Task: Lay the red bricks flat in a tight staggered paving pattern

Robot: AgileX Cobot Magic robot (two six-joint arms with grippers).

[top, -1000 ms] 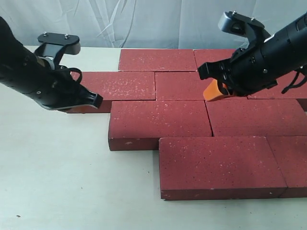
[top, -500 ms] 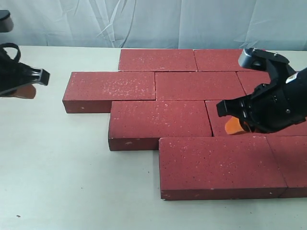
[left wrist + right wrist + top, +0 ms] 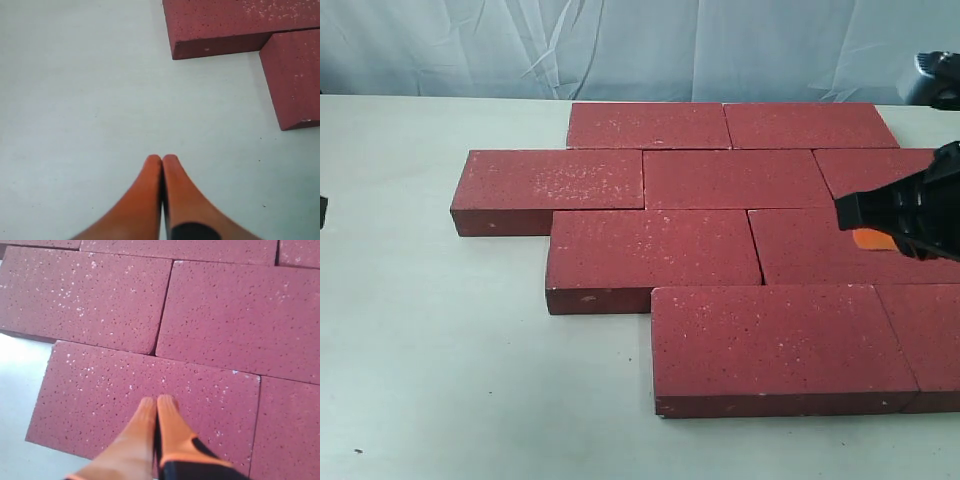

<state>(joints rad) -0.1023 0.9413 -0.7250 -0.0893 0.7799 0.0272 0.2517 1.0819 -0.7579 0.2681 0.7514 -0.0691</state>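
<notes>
Several red bricks [image 3: 650, 250] lie flat in four staggered rows, edges close together, on the pale table [image 3: 440, 330]. The front row's long brick [image 3: 775, 340] sits nearest the camera. My right gripper [image 3: 868, 239] hovers at the right edge above the third row, shut and empty. In the right wrist view its orange fingertips [image 3: 157, 401] are pressed together over a speckled brick [image 3: 100, 400]. My left gripper [image 3: 162, 159] is shut and empty over bare table, well clear of two brick corners [image 3: 240, 20]. Only a dark sliver of the left arm [image 3: 322, 210] shows in the exterior view.
A pale wrinkled curtain [image 3: 620, 50] hangs behind the table. Bare table surface [image 3: 90, 90] lies to the left and in front of the bricks. The paving runs past the right edge of the exterior view.
The left arm has pulled away leftward from the second-row brick, almost out of the exterior view. The right arm has drawn back to the right, off the middle bricks.
</notes>
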